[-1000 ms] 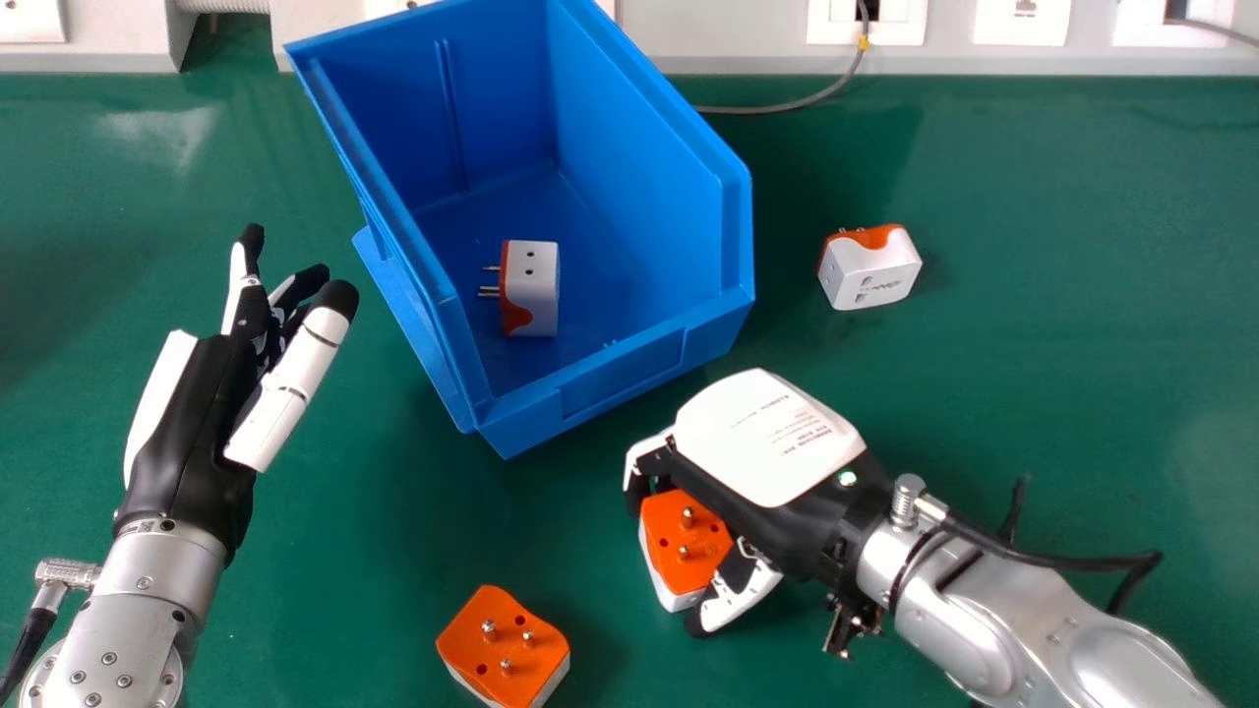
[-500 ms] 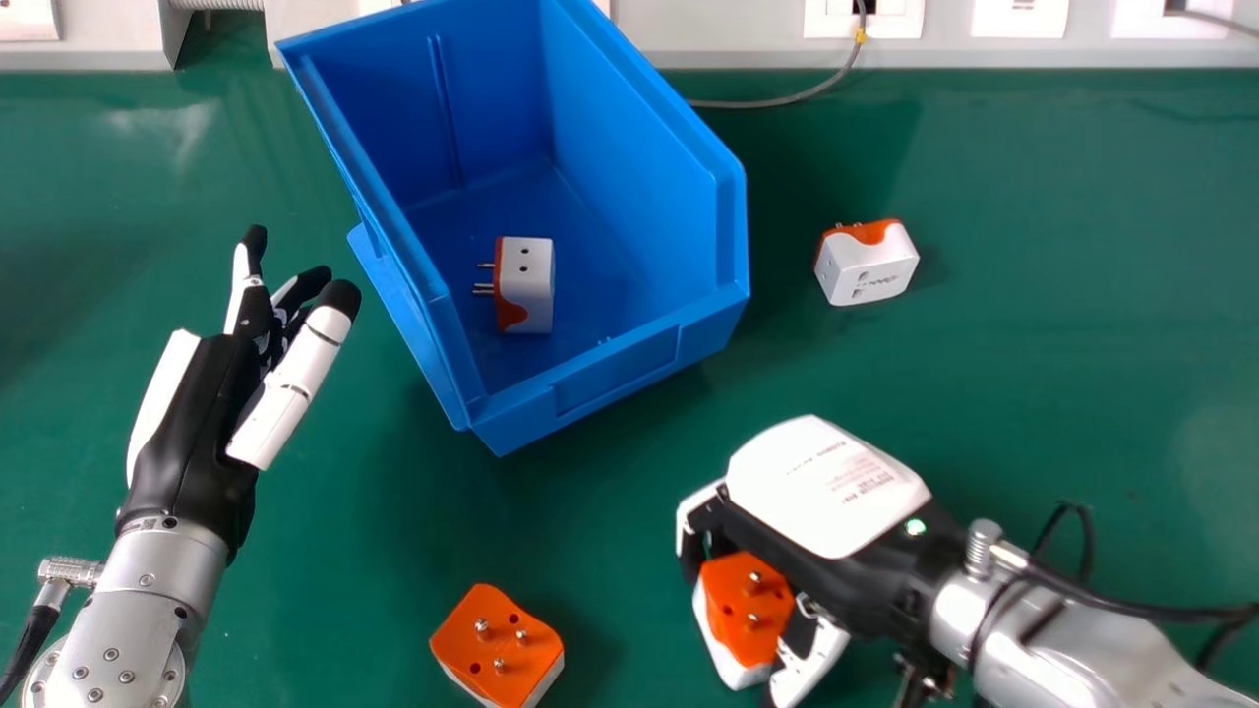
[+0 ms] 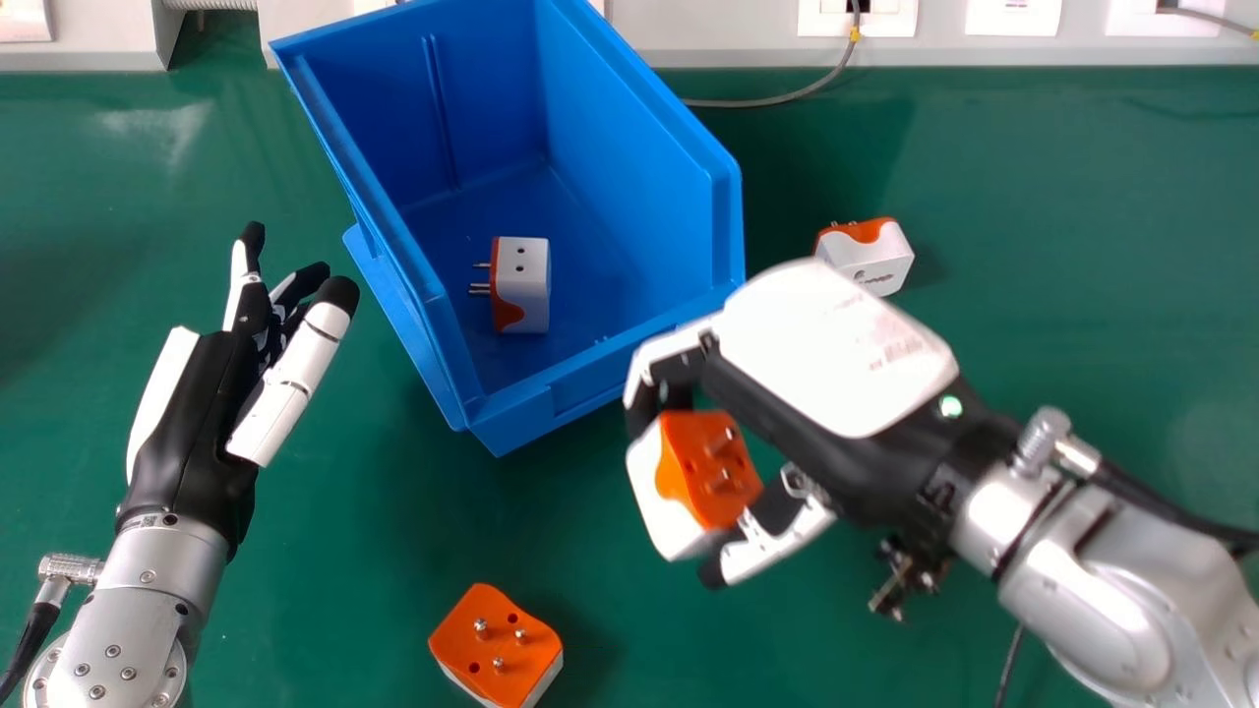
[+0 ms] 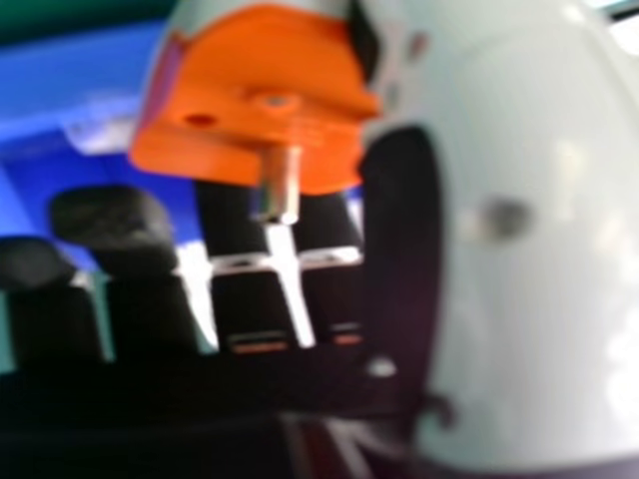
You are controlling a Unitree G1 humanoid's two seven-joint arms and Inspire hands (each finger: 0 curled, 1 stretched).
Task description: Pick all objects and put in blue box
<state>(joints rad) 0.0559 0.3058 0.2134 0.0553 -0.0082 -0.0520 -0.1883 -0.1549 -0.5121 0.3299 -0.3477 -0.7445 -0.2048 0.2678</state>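
My right hand is above the table by the front right corner of the blue box, shut on an orange and white plug adapter whose pins face up. In the right hand view the held adapter sits against the thumb of my right hand. A second adapter lies on the table in front of the box, pins up. A third adapter is right of the box, partly behind my right hand. Inside the box lies another adapter. My left hand stands open left of the box.
The green table carries everything. Along its back edge run a pale panel with sockets and a grey cable. The blue box's raised walls stand close beside the right hand.
My right hand first moved toward the near right, then rose and went back toward the box, carrying the adapter. The left hand has stayed in place.
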